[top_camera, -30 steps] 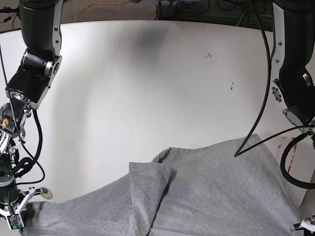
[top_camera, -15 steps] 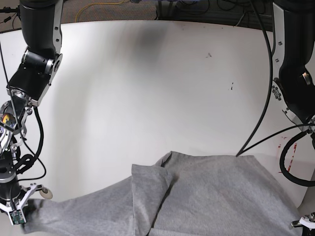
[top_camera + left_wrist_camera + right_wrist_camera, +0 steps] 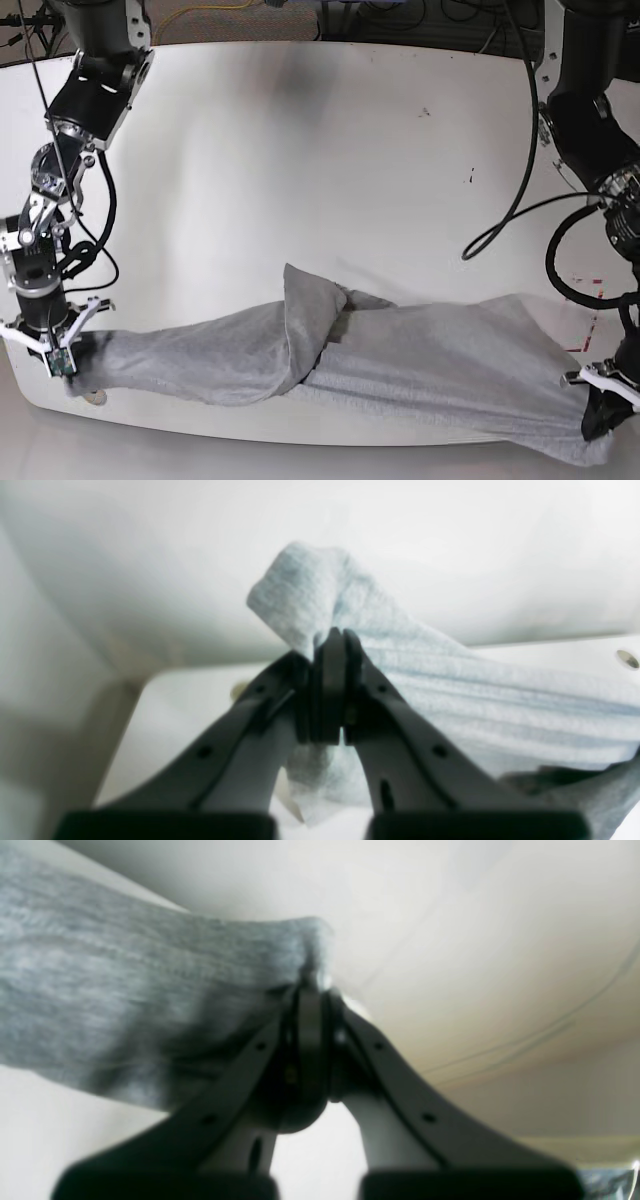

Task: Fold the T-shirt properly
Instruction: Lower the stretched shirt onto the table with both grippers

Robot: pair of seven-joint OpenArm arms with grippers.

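Note:
The grey T-shirt (image 3: 400, 360) hangs stretched in a long band above the near part of the white table (image 3: 300, 170), with a folded flap standing up near its middle. My left gripper (image 3: 598, 420) is shut on its right end at the table's near right corner. In the left wrist view the fingers (image 3: 331, 650) pinch a bunch of the cloth (image 3: 450, 680). My right gripper (image 3: 62, 362) is shut on the left end near the table's left edge. The right wrist view shows its jaws (image 3: 311, 990) clamped on a grey hem (image 3: 150, 990). No lettering shows.
Both arms reach down at the table's sides, with black cables (image 3: 520, 180) hanging by the arm on the view's right. Red marks (image 3: 585, 290) sit on the table's right edge. A small round fitting (image 3: 95, 397) shows at the near left edge. Cables lie beyond the far edge.
Both grippers have moved down and away from the near edge, keeping the shirt taut. The shirt went from a broad heap to a long narrow band, and the middle flap shifted a little toward the far side.

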